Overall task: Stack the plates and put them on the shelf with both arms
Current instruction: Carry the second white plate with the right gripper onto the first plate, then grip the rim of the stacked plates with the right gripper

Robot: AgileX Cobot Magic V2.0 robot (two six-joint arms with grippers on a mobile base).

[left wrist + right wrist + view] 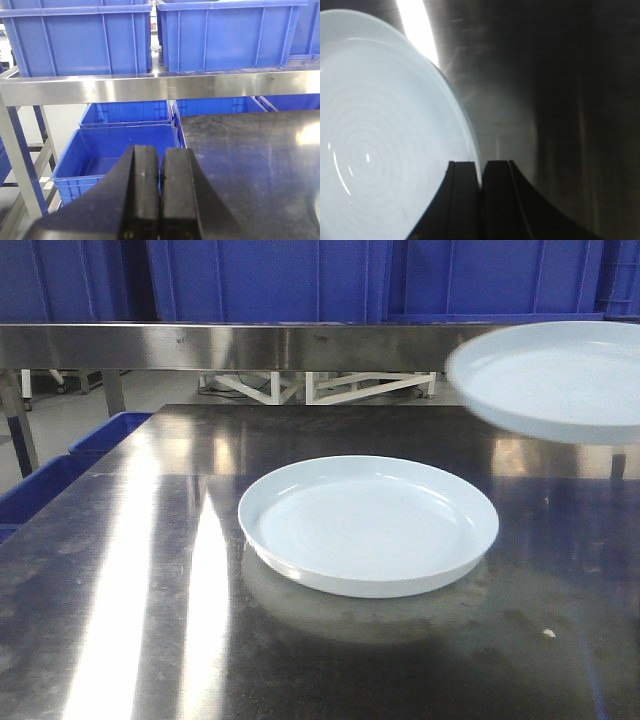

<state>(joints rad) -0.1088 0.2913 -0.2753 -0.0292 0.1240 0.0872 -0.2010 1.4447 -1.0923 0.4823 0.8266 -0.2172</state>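
My right gripper (pixel 481 176) is pinched on the rim of the raised plate (pixel 380 140), held in the air above the tabletop (pixel 130 570) and right of the second plate (pixel 368 525), which lies flat there, while my left gripper (pixel 160 170) is closed on nothing, facing the shelf rail (pixel 150 87).

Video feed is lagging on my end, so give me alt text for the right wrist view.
The right end effector is clamped on the rim of a pale blue-white plate that fills the left half of the frame. Behind it lies the dark steel tabletop with one bright glare streak.
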